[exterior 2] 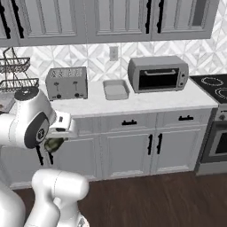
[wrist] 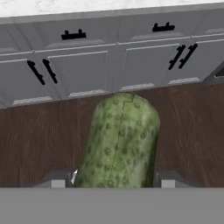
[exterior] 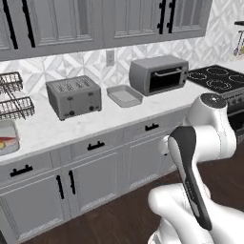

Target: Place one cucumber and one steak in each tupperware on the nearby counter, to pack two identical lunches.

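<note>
From the left base view, the white worktop (exterior: pixel 119 112) carries a toaster (exterior: pixel 74 96), a shallow grey tupperware (exterior: pixel 125 96) and a toaster oven (exterior: pixel 158 75), with a dish rack (exterior: pixel 13 97) at the far left and another container (exterior: pixel 7 138) at the left edge holding something reddish that is too cropped to name; the arm is folded low in front of the cabinets, so the load must be lifted up and over the worktop lip, and a low swing could knock it against the drawer fronts. From the right base view, the gripper (exterior 2: pixel 54 142) hangs below worktop level in front of the cabinets with a dark green shape under it, and the tupperware (exterior 2: pixel 115 89) sits well apart, between the toaster (exterior 2: pixel 67 83) and the toaster oven (exterior 2: pixel 158 74); a long carry with appliances on both sides leaves room for a sideways bump. From the hand view, the cucumber (wrist: pixel 119 142) stands out between the two finger tips, the jaws half-closed on it, above the wooden floor (wrist: pixel 35 140) and facing the cabinet doors (wrist: pixel 83 72). The grip looks to sit near one end, so my worry is that the long, rounded body pivots or slips during a quick move and drops to the floor.
</note>
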